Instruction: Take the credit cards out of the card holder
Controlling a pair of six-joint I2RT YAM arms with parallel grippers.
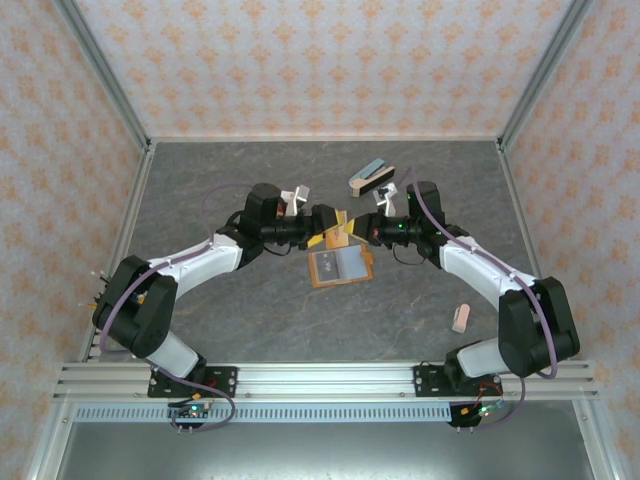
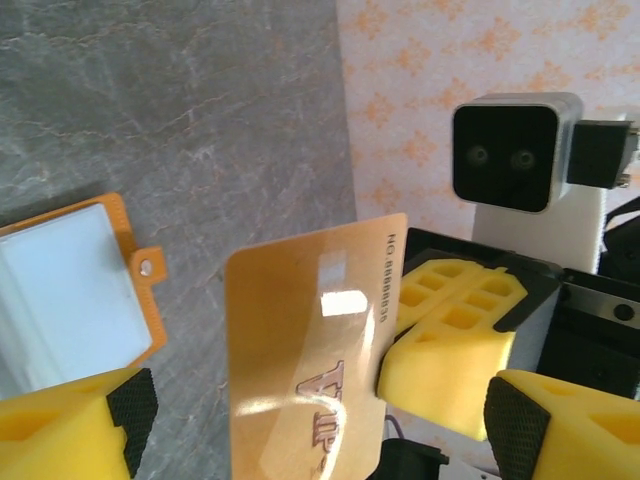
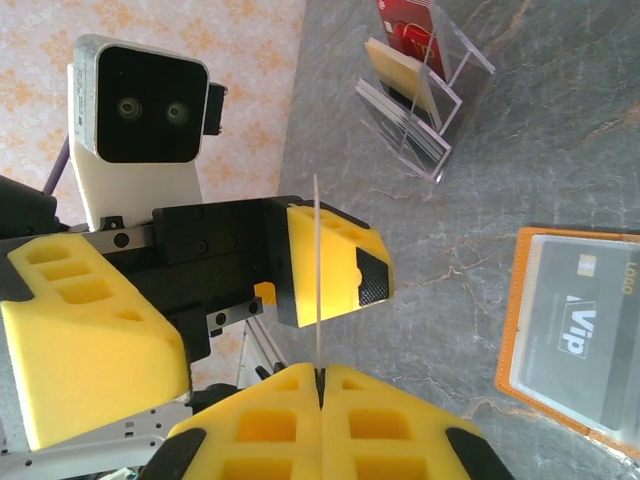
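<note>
The card holder [image 1: 316, 275] lay open and flat on the grey stone-patterned table [image 1: 250, 310], about midway between the two arms and just nearer the bases than the meeting grippers. Its orange-tan rim [image 3: 508, 340] framed a pale lining, and a grey card [image 3: 575, 320] marked VIP sat in one pocket; in the left wrist view a small tab with a stud stuck out from the holder's edge [image 2: 125, 270]. Above the holder, clear of the table, a gold card [image 2: 300, 350] hung in the air between the arms [image 1: 337, 228]. The right gripper [image 3: 320, 378] had its yellow pads pressed together on that card's edge, so the card stood out from them as a thin line [image 3: 317, 280]. The left gripper [image 2: 320, 430] faced it with jaws spread wide, one finger [image 3: 335, 262] close on either side of the card and neither pressing on it. From above, the two grippers met nose to nose, the left [image 1: 322, 222] and the right [image 1: 352, 232] on either side of the card. Farther out on the table, the right wrist view showed a clear stepped stand [image 3: 420, 110] carrying red, tan and dark cards upright. A small pinkish piece [image 1: 461, 318] lay beside the right arm, well apart from the holder.
</note>
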